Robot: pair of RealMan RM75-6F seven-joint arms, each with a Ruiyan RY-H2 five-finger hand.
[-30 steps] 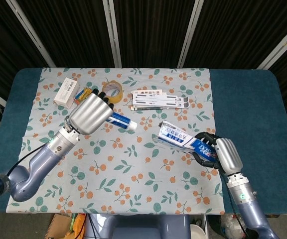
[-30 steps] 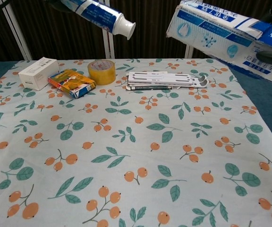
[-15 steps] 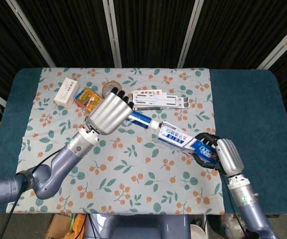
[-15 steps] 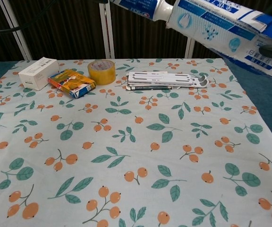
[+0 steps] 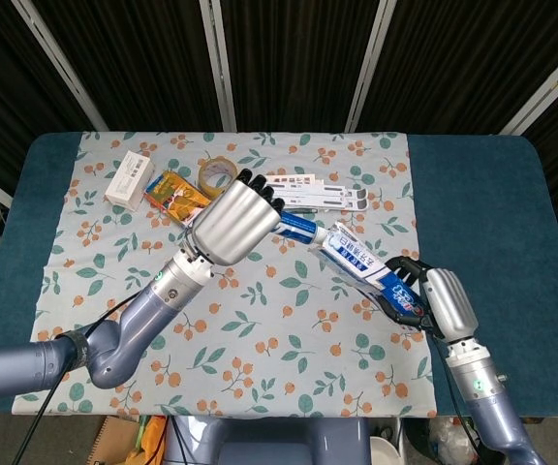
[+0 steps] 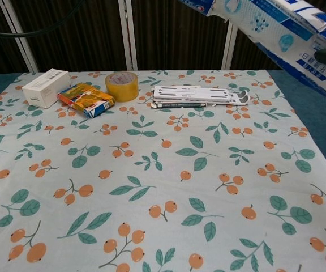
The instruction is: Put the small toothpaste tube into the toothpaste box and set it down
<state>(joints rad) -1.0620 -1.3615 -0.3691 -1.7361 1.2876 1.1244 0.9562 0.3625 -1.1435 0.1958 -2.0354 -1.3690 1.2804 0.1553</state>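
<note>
Over table (image 5: 473,194): L hand (image 5: 235,221) grips tube (image 5: 298,230), R hand (image 5: 434,300) box (image 5: 366,266).

Bright, even light falls from overhead on both views, leaving only soft, faint shadows. The left hand (image 5: 232,223) shows a dull sheen on its metal back. The dark backdrop stays dim. Both views are sharp; the chest view's nearest cloth (image 6: 151,226) softens slightly.

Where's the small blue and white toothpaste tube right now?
In the head view, the small blue and white toothpaste tube is held above mid-table by the left hand, its tip entering the blue and white toothpaste box gripped by the right hand.
</note>
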